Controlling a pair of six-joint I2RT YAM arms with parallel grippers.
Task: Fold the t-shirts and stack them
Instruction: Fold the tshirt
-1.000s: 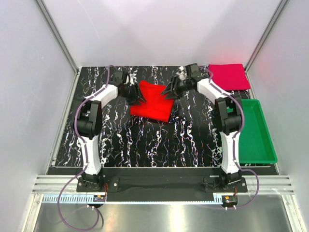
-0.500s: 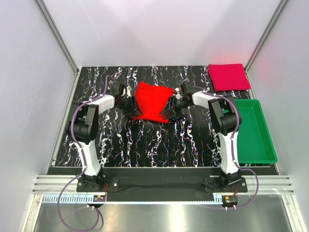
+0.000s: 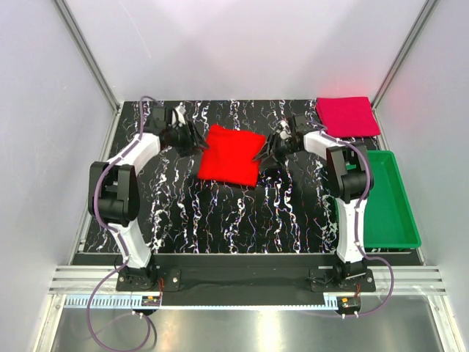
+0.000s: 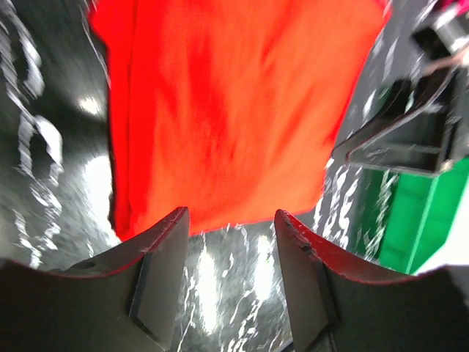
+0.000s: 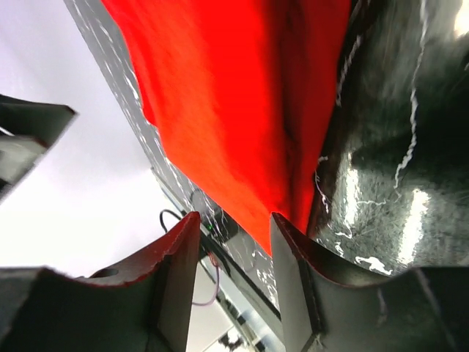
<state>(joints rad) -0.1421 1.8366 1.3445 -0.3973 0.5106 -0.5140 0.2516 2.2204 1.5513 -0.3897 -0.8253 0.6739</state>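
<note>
Marbled worktop (image 3: 220, 213) | red t-shirt (image 3: 231, 154), just released, lies folded between left end effector (image 3: 192, 141) and right end effector (image 3: 265, 152), both open | fold likely done; stacking with crimson t-shirt (image 3: 346, 116) remains

We find a robotics lab cell: plain white panels (image 3: 234, 44) on aluminium posts (image 3: 87, 55) enclose a marbled table (image 3: 220, 213), with a mounting rail (image 3: 88, 281) at 6 o'clock.

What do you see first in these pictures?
The bright red shirt, folded flat in the middle of the black marbled table, with open jaws on either side of it. Next, the darker pink shirt in the far right corner and the green tray along the right edge.
</note>
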